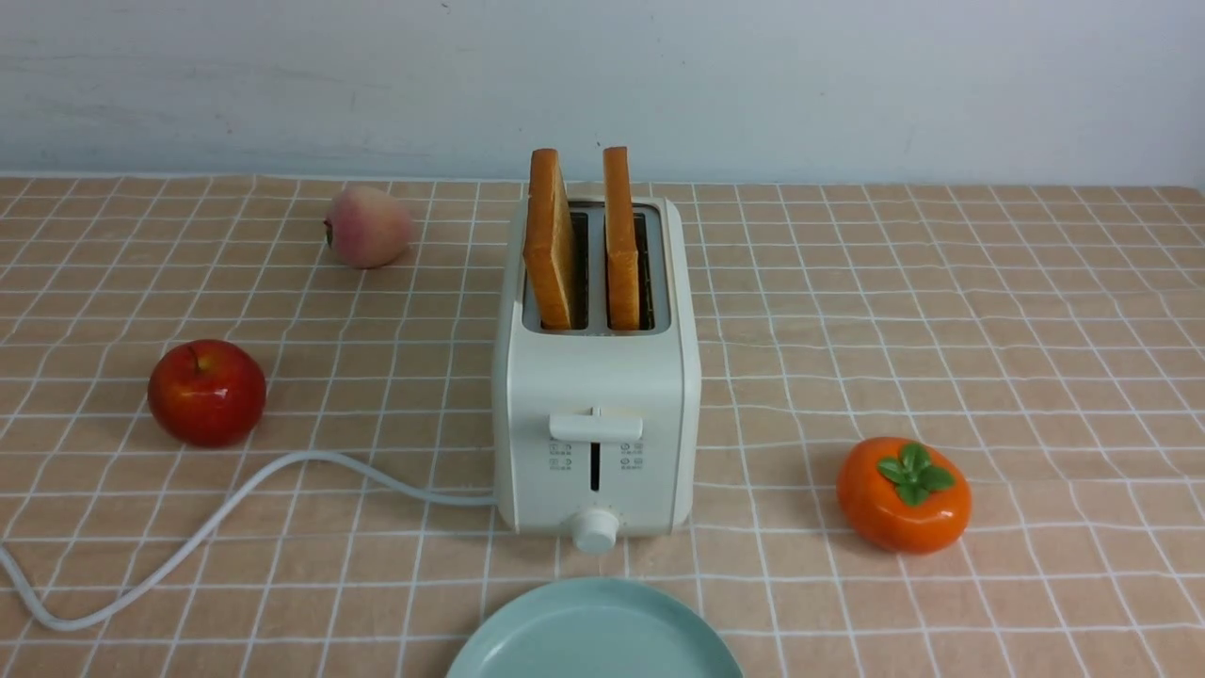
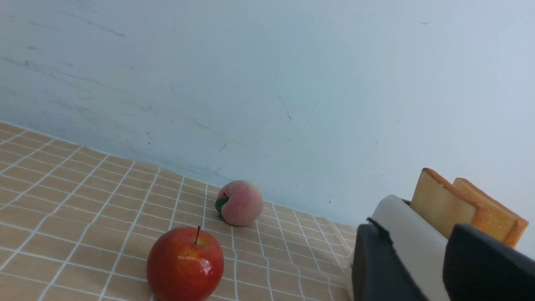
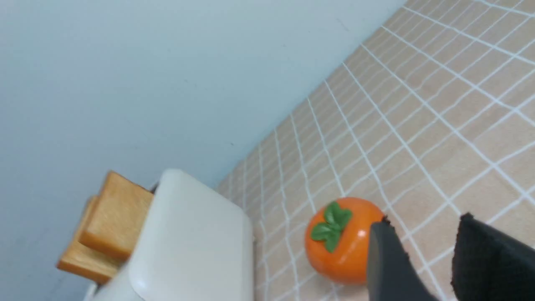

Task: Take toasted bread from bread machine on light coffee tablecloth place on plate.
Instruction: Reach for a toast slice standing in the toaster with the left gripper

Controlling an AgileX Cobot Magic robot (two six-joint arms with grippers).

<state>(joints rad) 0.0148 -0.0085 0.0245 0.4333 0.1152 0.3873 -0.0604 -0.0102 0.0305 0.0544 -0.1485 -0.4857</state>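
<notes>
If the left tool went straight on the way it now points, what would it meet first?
Probably the toaster: its cream side fills the gap between the fingers of the left tool in the wrist view, though depth is hard to judge.

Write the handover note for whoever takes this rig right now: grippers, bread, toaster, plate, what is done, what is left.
Left gripper: open, empty, out of the front view.
Right gripper: open, empty, out of the front view.
Bread: left slice and right slice stand upright in the slots of the bread machine, mid-tablecloth.
Plate: just in front of the bread machine, at the near edge; the part in view is bare.
Done: nothing moved yet.
Left: lift both slices out and lay them on the plate.
</notes>
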